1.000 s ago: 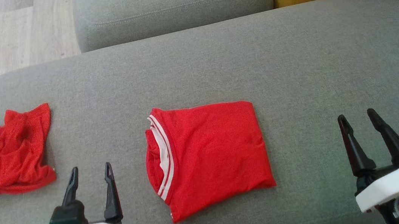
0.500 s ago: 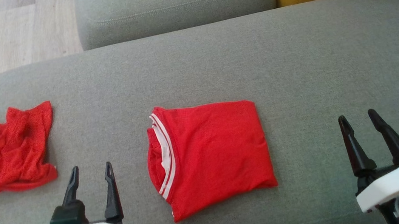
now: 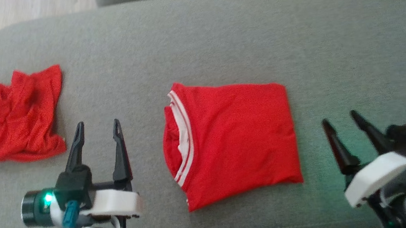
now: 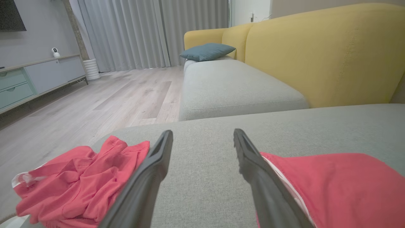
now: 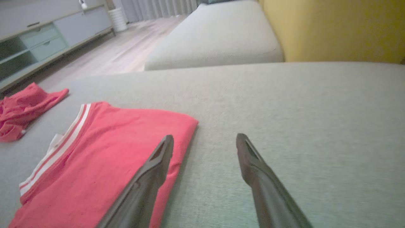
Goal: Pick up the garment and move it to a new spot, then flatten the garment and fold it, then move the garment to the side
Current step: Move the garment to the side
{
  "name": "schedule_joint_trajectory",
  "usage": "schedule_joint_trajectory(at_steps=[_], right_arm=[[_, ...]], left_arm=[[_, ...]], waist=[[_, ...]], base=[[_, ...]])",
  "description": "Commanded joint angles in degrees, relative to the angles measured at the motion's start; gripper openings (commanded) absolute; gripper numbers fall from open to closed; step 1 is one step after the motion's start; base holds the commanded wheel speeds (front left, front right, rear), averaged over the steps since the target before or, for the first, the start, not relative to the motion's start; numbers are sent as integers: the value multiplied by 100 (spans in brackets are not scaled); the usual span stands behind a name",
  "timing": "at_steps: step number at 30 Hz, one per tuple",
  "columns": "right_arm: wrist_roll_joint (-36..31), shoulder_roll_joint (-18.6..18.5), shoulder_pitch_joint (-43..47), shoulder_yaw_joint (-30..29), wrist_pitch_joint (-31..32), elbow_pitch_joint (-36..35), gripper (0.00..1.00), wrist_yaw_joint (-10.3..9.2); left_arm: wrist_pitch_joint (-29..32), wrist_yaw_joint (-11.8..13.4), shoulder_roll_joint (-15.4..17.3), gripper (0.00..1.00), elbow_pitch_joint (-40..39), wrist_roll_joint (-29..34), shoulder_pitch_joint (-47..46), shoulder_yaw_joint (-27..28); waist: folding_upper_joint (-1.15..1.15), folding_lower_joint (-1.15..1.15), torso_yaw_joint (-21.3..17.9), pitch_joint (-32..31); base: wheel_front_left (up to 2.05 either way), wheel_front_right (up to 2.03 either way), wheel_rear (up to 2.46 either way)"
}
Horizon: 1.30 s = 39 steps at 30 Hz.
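The garment is bright red with white stripe trim on its left edge. It lies folded into a rough square in the middle of the grey cushion. My left gripper stands open just left of it, with nothing between the fingers and the stripe trim beside its right finger. My right gripper is open to the right of the garment, clear of the cloth. In the right wrist view that gripper points at bare cushion beside the garment's right edge. A second, crumpled red cloth lies at the cushion's left end.
The cushion's rounded left edge drops to a pale wood floor. Behind stand another grey seat, a yellow backrest and a blue pillow. A low cabinet lines the far wall. Bare cushion stretches right of the garment.
The head camera has tipped down, so the whole picture shifted. Both grippers remain open. The right gripper now stands closer to the folded garment's right edge.
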Motion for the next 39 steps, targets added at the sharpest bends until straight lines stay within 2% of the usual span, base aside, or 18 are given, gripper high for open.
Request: schedule_joint_trajectory(at_steps=[1,11,15,16,17,18,23,27,31,32,38,39], right_arm=[[28,-114,-222,172,18,-97,100,22],[259,216,-1125,725,-170,1913,100,22],[371,264,-1411,867,-69,2497,100,22],[411,265,-1460,907,-72,2561,87,22],[447,254,-1495,940,-78,2601,15,22],[463,223,-1522,972,-93,2612,0,22],[464,-43,-1537,1109,-290,2336,0,22],[460,-320,-1522,1193,-348,1932,0,22],[477,-625,-1585,1234,-288,1637,0,22],[497,-822,-1660,1288,-228,1579,0,22],[550,-1565,-2113,1188,-157,1726,0,22],[550,-1565,-2113,1188,-157,1726,0,22]], left_arm=[[-54,-15,50,100,-145,60,-294,192],[-118,-181,-231,100,86,231,-854,163],[-121,-248,-311,100,46,348,-940,177],[-121,-263,-326,100,34,375,-942,187],[-121,-274,-341,100,3,407,-943,205],[-121,-285,-354,100,-20,434,-934,223],[-122,-334,-390,100,-162,577,-859,343],[-122,-403,-396,100,-250,665,-828,425],[-122,-494,-409,100,-281,759,-879,443],[-122,-548,-416,100,-281,805,-933,433],[-122,-746,-392,100,-231,932,-1193,358],[-122,-746,-392,100,-231,932,-1193,358]], waist=[[0,0,176,177],[0,0,550,527],[0,0,614,567],[0,0,626,571],[0,0,632,574],[0,0,635,575],[0,0,533,577],[0,0,249,657],[0,0,-202,780],[0,0,-458,841],[0,0,-1194,1062],[0,0,-1194,1062]], base=[[0,0,0],[0,0,0],[0,0,0],[0,0,0],[0,0,0],[0,0,0],[0,0,0],[0,0,0],[0,0,0],[0,0,0],[0,0,0],[0,0,0]])
